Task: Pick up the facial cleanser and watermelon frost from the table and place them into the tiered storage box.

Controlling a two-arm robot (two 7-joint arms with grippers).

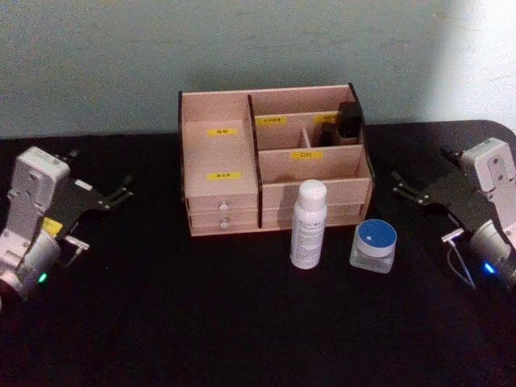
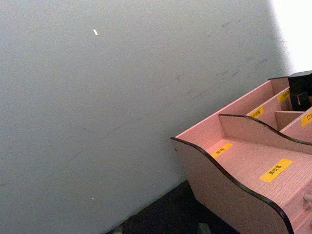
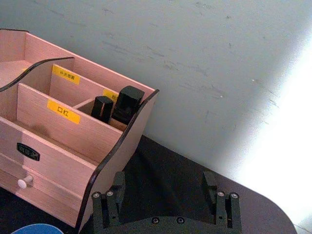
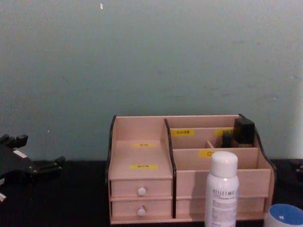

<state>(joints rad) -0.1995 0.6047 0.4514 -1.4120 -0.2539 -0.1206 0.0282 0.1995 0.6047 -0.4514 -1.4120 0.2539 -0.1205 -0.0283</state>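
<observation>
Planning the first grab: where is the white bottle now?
In the head view the white bottle stands upright just before the right half of the storage box, with the blue-lidded jar on its right.

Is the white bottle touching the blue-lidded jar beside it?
Apart. The head view shows a strip of bare black table between the white bottle and the blue-lidded jar.

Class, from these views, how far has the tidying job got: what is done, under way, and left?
Done: nothing yet. The white bottle and blue-lidded jar stand on the black table in front of the tiered storage box. In hand: nothing; the left end effector and right end effector sit open and empty at either side. Left: picking up both items and placing them in the box.
</observation>
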